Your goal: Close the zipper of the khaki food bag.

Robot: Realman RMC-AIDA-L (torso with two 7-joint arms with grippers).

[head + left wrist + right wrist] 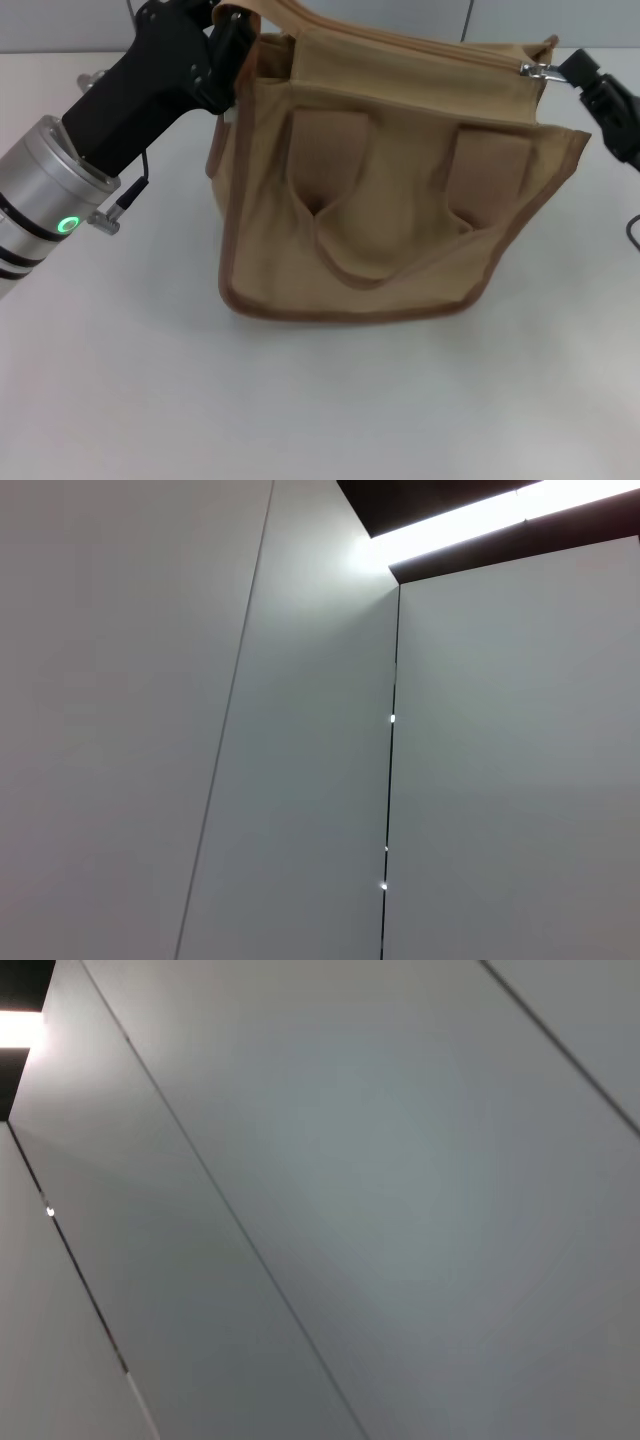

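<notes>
The white table [120,400] spreads under my two arms. On it, between my grippers, stands the khaki food bag [390,220], front pocket facing me. My left gripper [232,50] is clamped on the bag's upper left corner. My right gripper [572,68] pinches the silver pull tab [538,71] at the right end of the zipper [420,45]. Both wrist cameras see grey wall panels [300,780], a bright light and dark ceiling.
</notes>
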